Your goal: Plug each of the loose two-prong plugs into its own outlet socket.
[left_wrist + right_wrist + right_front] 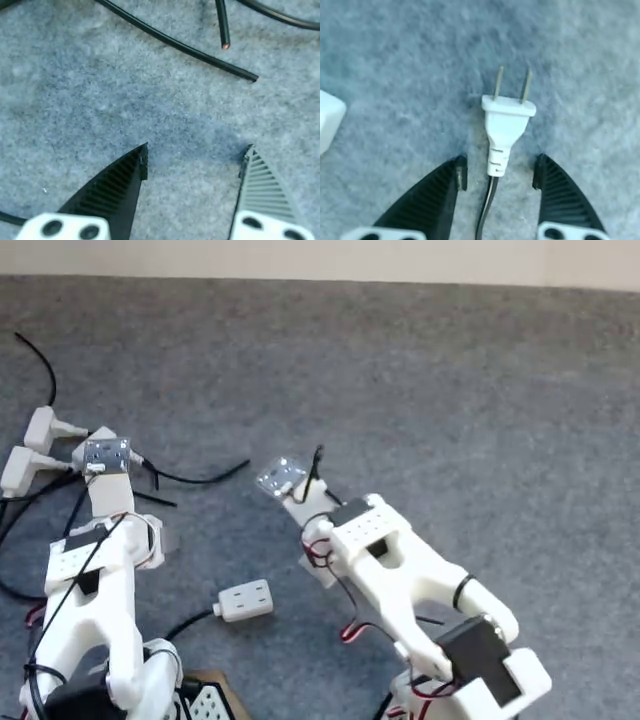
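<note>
Over carpet (450,390) | right end effector (500,167) spread astride plug (506,122) | left end effector (195,160) spread | step: grasp; next: pinch plug body

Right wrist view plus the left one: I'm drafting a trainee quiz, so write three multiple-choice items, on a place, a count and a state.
1. Where is the white plug? A) on carpet, cord end between the right hand's fingertips B) in a socket C) on a tray
2. How many prongs has it? A) one B) two C) three
3. The left hand is: A) shut on a cable B) open C) shut, empty
Answers: 1A, it lies flat there; 2B, two prongs show; 3B, its fingers stand apart.
</note>
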Robot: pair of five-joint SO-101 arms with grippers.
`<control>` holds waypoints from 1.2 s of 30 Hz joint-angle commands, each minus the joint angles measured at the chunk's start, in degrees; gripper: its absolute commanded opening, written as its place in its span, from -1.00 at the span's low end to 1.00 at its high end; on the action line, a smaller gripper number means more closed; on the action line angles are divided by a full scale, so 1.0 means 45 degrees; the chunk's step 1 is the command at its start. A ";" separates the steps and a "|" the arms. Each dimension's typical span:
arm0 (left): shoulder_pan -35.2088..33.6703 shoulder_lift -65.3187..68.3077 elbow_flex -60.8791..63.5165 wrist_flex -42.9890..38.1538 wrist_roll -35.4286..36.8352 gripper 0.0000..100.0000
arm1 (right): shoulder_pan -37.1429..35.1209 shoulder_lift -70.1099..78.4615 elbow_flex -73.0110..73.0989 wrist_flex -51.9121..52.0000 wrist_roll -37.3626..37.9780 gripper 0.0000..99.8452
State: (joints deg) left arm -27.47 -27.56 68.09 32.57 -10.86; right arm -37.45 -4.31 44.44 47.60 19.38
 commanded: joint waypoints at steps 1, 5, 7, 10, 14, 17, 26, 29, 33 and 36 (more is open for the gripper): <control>0.0107 -0.0244 -0.0029 -0.0156 -0.0098 -0.39 | -0.0029 0.0772 -0.0635 -0.0322 -0.0059 -0.57; 0.0127 -0.0244 -0.0029 -0.0156 -0.0098 -0.39 | -0.0029 0.0987 -0.1084 -0.0283 -0.0078 -0.57; 0.0127 -0.0225 -0.0029 -0.0156 -0.0098 -0.39 | -0.0029 0.0928 -0.1123 -0.0283 -0.0078 -0.60; 0.0127 -0.0225 -0.0029 -0.0156 -0.0098 -0.39 | -0.0049 0.0850 -0.1104 -0.0283 -0.0078 -0.86; 0.0127 -0.0225 -0.0029 -0.0156 -0.0098 -0.39 | -0.0049 0.0830 -0.1084 -0.0264 -0.0078 -0.98; 0.0127 -0.0225 -0.0029 -0.0156 -0.0098 -0.39 | -0.0127 0.0674 -0.1143 0.0186 -0.0078 -0.99; 0.0147 -0.0303 -0.1807 0.1446 -0.0117 -0.38 | -0.0479 -0.6359 -0.0361 0.2178 -0.0117 -0.99; 0.0518 -0.0322 -0.4269 0.4142 -0.0996 -0.38 | -0.0811 -0.9680 0.1807 0.1436 -0.0918 -0.99; 0.1670 -0.0322 -0.7551 0.7521 -0.1778 -0.38 | -0.0889 -1.3333 0.4816 -0.0107 -0.1504 -0.99; 0.2764 -0.0322 -0.9368 0.8967 -0.1817 -0.38 | -0.1084 -1.4212 0.5773 -0.0361 -0.1504 -0.99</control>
State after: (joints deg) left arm -19.74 -27.56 35.38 66.59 -18.33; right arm -40.97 -62.42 68.18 48.48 13.32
